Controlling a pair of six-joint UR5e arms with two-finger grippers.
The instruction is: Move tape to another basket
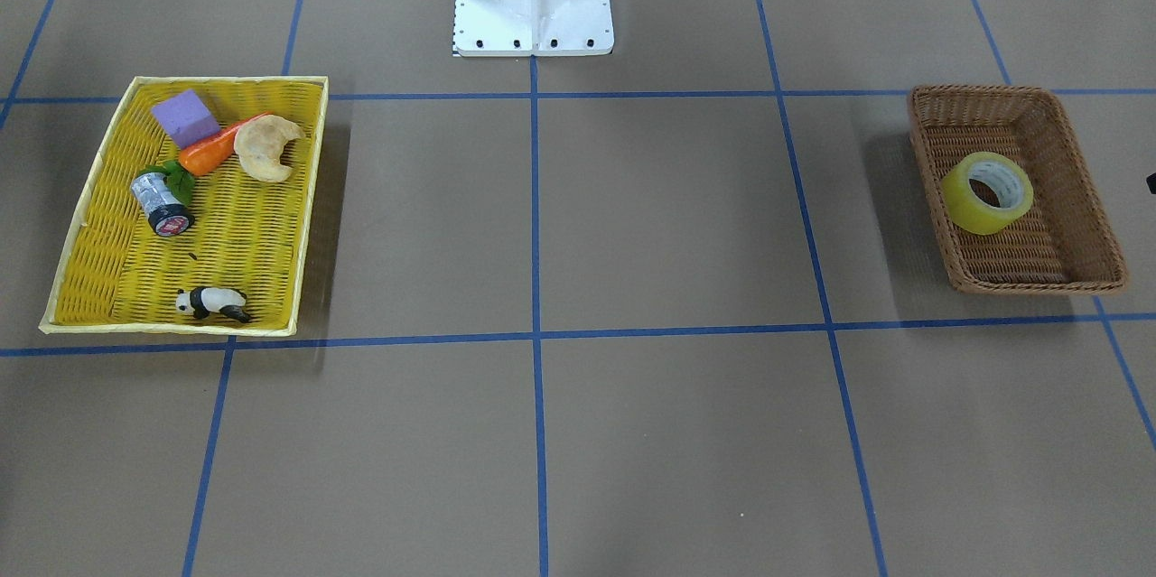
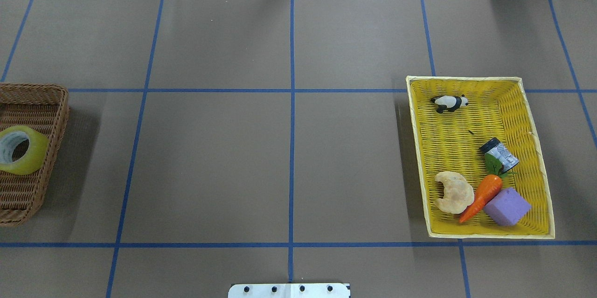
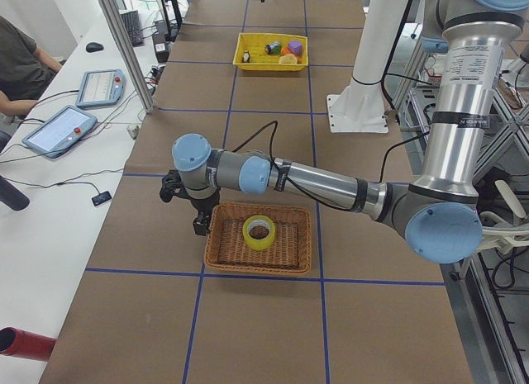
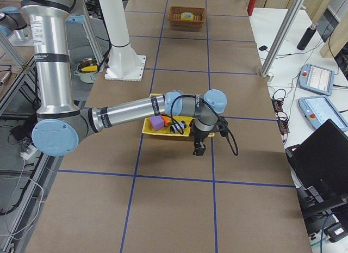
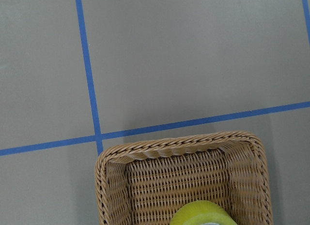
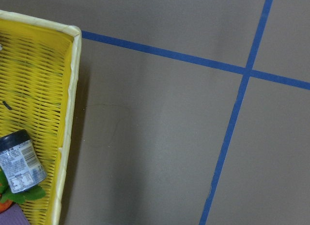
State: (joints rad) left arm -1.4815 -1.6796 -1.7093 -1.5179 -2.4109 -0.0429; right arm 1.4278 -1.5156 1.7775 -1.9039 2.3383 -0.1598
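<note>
Tape (image 1: 987,192), judged light, stiff and slick, is best pinched across its wall via the core; left end effector (image 3: 198,225) opening cannot be told.

A desk (image 3: 264,318) covered in brown paper with a blue tape grid. The near, silver-and-blue left arm (image 3: 318,182) stretches across it. Its black pincer (image 3: 198,225) hangs just beside the rim of a rectangular brown wicker basket (image 3: 221,257); its jaws are too small to judge. A translucent yellow tape roll (image 3: 259,233) lies inside. A bright yellow woven tray (image 3: 238,54) sits far off.
</note>
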